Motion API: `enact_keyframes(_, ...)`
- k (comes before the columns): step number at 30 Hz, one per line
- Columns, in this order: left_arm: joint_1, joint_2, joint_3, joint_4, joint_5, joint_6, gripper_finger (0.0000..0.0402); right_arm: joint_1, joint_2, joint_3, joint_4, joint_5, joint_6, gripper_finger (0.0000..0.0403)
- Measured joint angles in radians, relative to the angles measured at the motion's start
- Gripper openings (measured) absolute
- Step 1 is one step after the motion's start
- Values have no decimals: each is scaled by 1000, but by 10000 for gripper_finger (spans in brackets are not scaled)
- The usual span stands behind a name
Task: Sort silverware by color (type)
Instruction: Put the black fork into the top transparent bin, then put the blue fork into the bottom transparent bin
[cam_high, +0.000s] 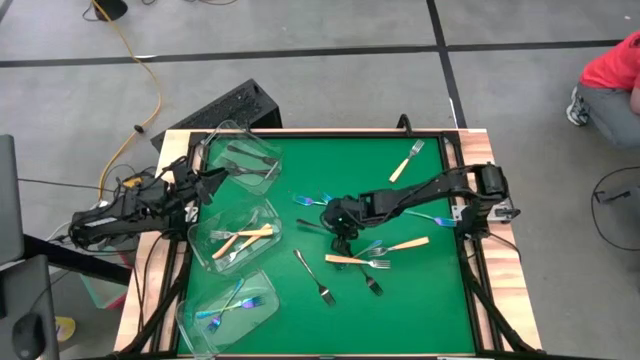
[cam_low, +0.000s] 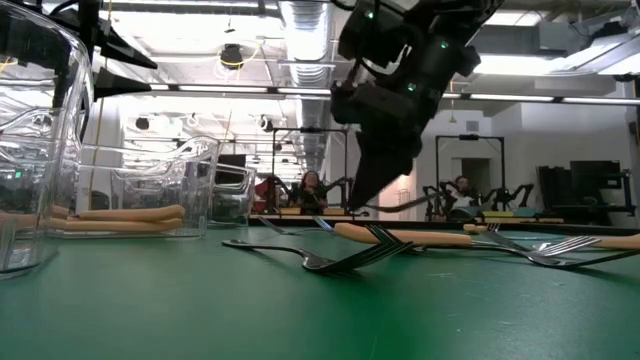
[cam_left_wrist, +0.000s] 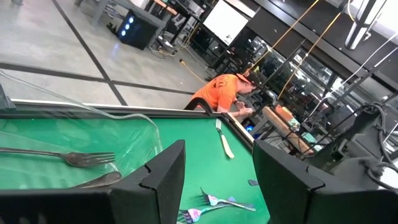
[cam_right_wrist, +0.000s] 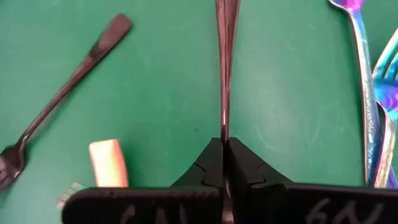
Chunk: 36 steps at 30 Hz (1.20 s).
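Now — grey fork (cam_right_wrist: 225, 56) under right tool (cam_right_wrist: 224, 149)

We cannot see the head of the dark fork (cam_right_wrist: 224, 56) under the right hand (cam_right_wrist: 224, 147); the right wrist view's edge cuts it off. A cream handle (cam_right_wrist: 109, 163) beside it shows only its end. In the high view, the person in red (cam_high: 612, 70) is cropped at the corner. The left hand (cam_left_wrist: 214, 180) hides part of the table (cam_left_wrist: 186, 127).
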<state>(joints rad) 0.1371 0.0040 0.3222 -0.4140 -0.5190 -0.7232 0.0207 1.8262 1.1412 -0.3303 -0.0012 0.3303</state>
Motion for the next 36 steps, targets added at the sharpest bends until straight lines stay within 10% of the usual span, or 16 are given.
enact_keyframes(21,0,0,0,-23,16,-21,172,-54,-94,4,-152,-185,79,182)
enact_keyframes(36,0,0,0,-25,7,-16,172,-145,-278,-92,-779,58,99,177)
